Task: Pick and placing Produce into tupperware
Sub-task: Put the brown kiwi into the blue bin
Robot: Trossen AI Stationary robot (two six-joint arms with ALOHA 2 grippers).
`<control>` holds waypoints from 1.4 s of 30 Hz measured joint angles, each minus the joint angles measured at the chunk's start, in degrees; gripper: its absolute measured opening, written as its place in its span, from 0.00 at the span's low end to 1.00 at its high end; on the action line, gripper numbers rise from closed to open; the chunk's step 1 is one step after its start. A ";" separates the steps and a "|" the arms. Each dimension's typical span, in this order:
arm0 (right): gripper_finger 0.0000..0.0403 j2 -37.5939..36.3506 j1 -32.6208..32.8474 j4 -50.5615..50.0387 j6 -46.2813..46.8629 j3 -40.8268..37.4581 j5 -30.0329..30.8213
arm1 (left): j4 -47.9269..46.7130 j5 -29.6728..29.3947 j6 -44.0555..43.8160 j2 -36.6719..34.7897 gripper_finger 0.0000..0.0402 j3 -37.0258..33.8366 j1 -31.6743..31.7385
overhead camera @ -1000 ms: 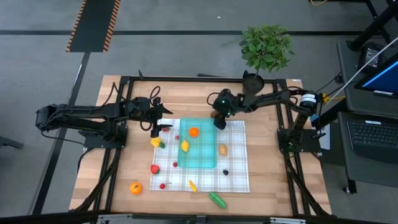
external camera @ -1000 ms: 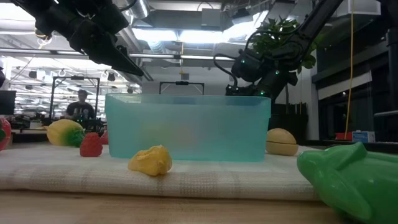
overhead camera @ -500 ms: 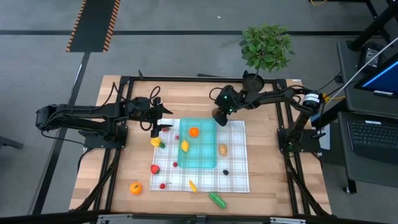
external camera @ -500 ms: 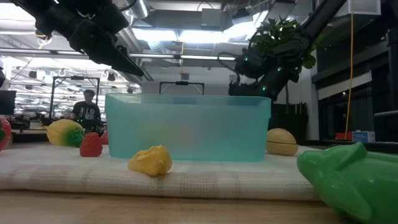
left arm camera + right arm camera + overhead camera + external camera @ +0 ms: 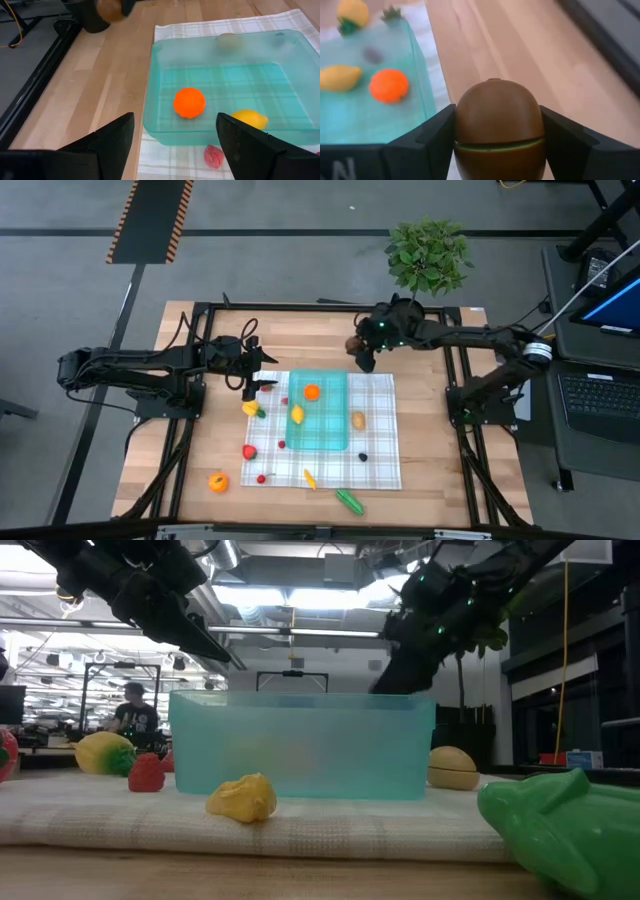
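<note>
On the left, the left gripper (image 5: 258, 378) hangs over the checked cloth (image 5: 380, 465) just beside the left edge of the teal container (image 5: 335, 438), its two fingers spread apart with nothing between them, as the left wrist view shows. Below it on the cloth lie a yellow piece (image 5: 250, 408) and, nearer the front, a red piece (image 5: 249, 451); an orange piece (image 5: 217, 481) sits off the cloth on the bare wooden table (image 5: 200, 330). In the middle, the container rests on the cloth and already holds an orange ball (image 5: 312, 391) and a yellow lemon (image 5: 297, 414). A tan piece (image 5: 358, 420) lies just beside its right wall, and a green vegetable (image 5: 349, 500) sits at the front of the table. To the right, the right gripper (image 5: 355, 348) is raised above the bare wood just beyond the container's far right corner, near the potted plant (image 5: 428, 255), and is clamped on a brown whole kiwi, whose green seam shows between the fingers in the right wrist view. The step in hand looks like carrying this piece to the container. The next move would call for swinging the right gripper back over the open container, lowering it clear of the wall, and letting go.
</note>
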 joint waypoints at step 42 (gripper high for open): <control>0.61 -23.40 4.02 39.21 0.46 -28.79 -20.16 | 2.64 -1.88 -0.39 0.00 0.68 0.01 0.00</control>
